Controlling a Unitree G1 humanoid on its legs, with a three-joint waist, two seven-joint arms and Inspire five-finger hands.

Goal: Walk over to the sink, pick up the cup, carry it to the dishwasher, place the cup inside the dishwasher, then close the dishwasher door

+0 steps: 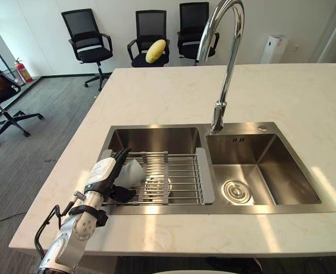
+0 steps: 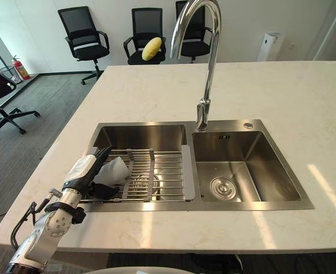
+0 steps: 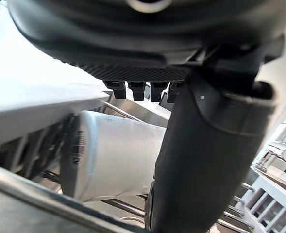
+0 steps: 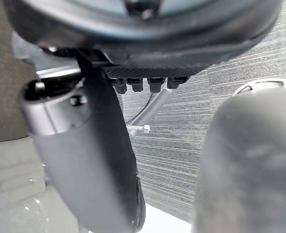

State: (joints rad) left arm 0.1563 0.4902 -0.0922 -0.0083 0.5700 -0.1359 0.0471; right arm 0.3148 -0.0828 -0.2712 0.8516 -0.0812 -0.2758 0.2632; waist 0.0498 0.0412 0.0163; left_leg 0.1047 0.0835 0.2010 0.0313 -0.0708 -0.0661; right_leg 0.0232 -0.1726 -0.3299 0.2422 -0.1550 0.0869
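Observation:
A translucent white cup (image 1: 133,172) lies on its side on a wire rack (image 1: 179,178) across the left basin of the steel sink (image 1: 213,209). My left hand (image 1: 104,174) reaches in from the near left edge of the basin and is open, its fingers straight along the cup's left side and its thumb low beside it. In the left wrist view the cup (image 3: 109,160) lies just past the thumb of my left hand (image 3: 206,160), not clasped. My right hand (image 4: 84,145) hangs open above grey floor.
A tall chrome faucet (image 1: 227,68) stands behind the divider between the basins. The right basin (image 1: 259,165) holds only a drain. The pale stone counter (image 1: 282,97) surrounds the sink. Black office chairs (image 1: 88,40) stand by the far wall, one with a yellow cushion (image 1: 155,51).

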